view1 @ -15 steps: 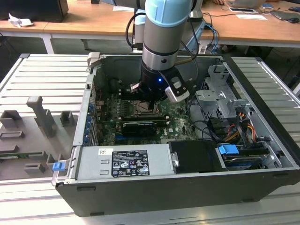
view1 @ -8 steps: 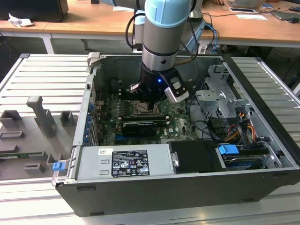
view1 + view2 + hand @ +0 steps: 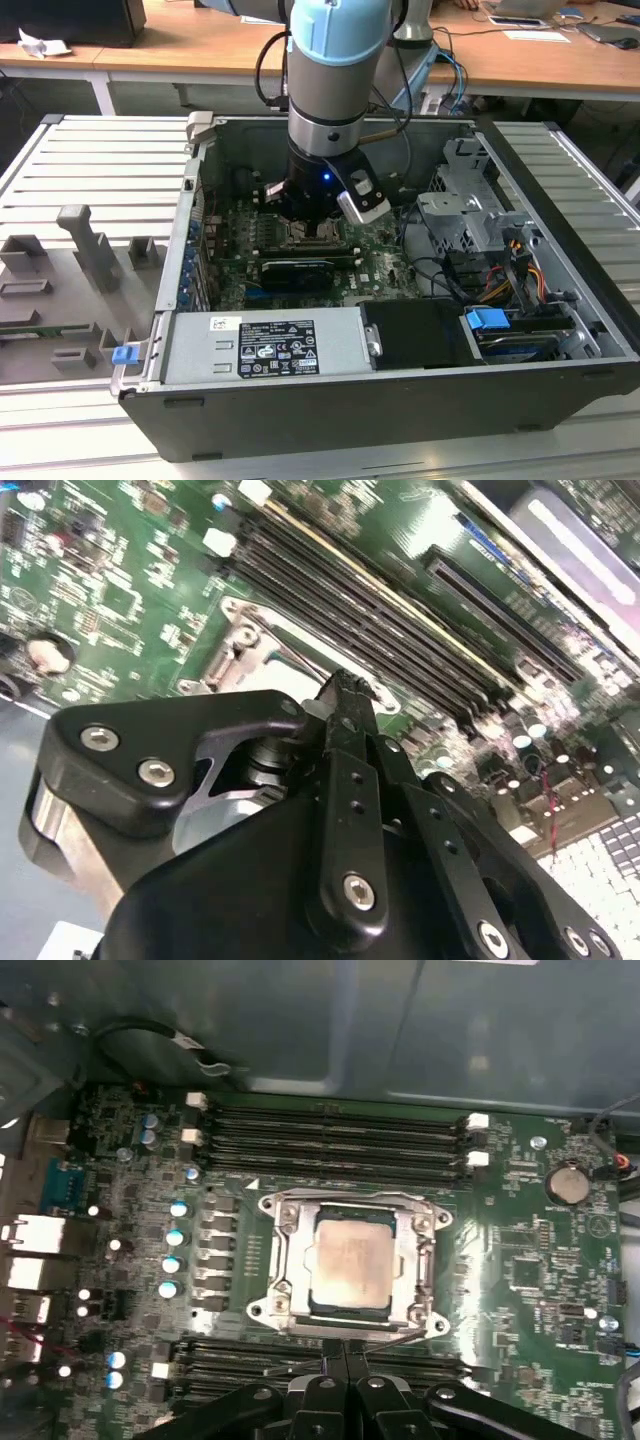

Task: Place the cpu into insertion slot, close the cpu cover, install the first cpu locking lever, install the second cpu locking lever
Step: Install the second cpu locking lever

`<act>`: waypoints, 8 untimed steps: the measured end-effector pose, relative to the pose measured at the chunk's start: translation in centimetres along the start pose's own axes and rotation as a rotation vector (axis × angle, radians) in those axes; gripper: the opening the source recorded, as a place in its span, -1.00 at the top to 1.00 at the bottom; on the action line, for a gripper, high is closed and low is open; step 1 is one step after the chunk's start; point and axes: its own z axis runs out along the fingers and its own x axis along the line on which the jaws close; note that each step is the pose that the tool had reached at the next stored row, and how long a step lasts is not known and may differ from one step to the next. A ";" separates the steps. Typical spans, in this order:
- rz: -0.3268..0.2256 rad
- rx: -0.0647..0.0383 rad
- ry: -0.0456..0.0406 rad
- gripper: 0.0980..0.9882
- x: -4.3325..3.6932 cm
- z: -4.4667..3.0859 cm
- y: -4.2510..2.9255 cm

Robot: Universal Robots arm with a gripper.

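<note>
The cpu (image 3: 350,1265) lies flat in the insertion slot (image 3: 262,1308) on the green board, its pale metal face up. The grey cpu cover (image 3: 290,1250) lies down around it, with the chip showing through the cut-out. A thin wire lever (image 3: 390,1341) runs along the socket edge nearest my gripper. My gripper (image 3: 343,1355) is shut, its black fingers pressed together, with nothing seen between them. Its tip (image 3: 345,690) sits just over the edge of the slot's metal frame (image 3: 250,640). In the exterior view the gripper (image 3: 312,228) hangs low inside the open computer case, over the board.
Long black memory slots (image 3: 335,1130) flank the socket on both sides. A power supply (image 3: 265,345) fills the case front, and a drive cage (image 3: 470,215) and cables (image 3: 510,270) stand at the exterior view's right. A grey fixture tray (image 3: 80,260) lies at the left.
</note>
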 end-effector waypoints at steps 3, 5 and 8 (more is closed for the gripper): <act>0.000 0.000 -0.0001 0.98 0.58 0.24 -0.01; 0.000 0.000 -0.0001 0.98 0.71 0.59 -0.06; 0.000 -0.001 -0.0001 0.98 0.75 1.03 -0.15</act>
